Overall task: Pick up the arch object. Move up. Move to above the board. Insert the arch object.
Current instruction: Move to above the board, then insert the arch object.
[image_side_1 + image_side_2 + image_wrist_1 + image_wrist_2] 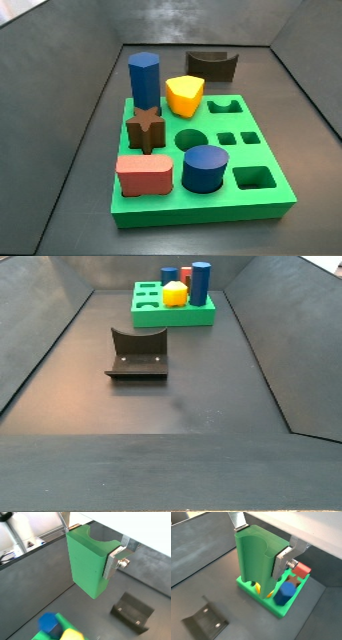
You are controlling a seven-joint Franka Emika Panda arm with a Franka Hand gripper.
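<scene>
Nearest the wrist cameras: gripper (93, 543), fingers clamped on the arch object (87, 562), which hangs clear of the floor. One silver finger plate (113, 562) lies flat against a narrow side; the opposite finger (237, 520) shows only as a strip above the block's far edge.

Arch object: tall green block, curved notch at its upper end, between the fingers. Judged rigid and light; smooth faces could slip or pivot under a weak grip. Hold is taken on the flat opposite sides near the notched end, a sound place, leaving the lower end free for insertion.

Below, in a wrist view: fixture (132, 611) on the dark floor. Board (254, 593) sits almost beneath the held block, though exact alignment is hard to judge from this angle.

Board contents, in a side view: blue hexagonal prism (143, 77), yellow piece (185, 95), brown star (144, 127), red block (144, 175), blue cylinder (203, 168).

Behind the board: dark brown block (210, 65) with curved cut-out. Gripper absent from both side views.
</scene>
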